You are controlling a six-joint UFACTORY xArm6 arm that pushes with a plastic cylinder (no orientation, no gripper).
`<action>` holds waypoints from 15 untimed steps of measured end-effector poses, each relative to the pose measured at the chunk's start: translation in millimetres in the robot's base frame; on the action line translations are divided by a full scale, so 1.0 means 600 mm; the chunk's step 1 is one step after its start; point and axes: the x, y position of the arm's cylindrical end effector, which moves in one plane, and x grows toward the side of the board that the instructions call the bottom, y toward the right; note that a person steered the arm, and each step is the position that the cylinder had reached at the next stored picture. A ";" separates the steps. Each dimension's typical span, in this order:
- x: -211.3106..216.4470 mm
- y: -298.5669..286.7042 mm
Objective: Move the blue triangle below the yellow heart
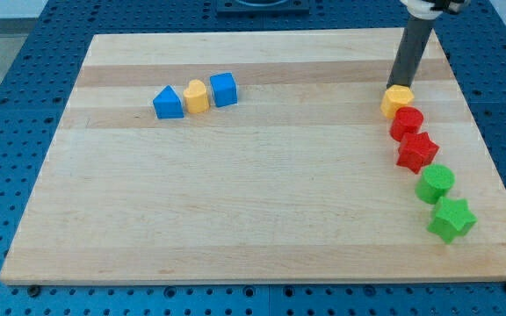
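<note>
Board (262,202) — pale, smooth wood

Your tip (393,87) sits at the view's upper right, touching the top edge of the yellow hexagon block (397,99). Below it a chain of blocks runs down the worktop's (235,219) right side: red cylinder (406,121), red star (416,151), green cylinder (435,183), green star (451,219), each touching or just beside the next, walling off that edge.

At the upper left, the blue triangle (168,103), yellow heart (197,96) and blue cube (223,89) stand packed in a row with no gap between them. You have open wood across the whole middle and bottom, including directly below the heart.
</note>
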 end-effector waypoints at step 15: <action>0.109 -0.484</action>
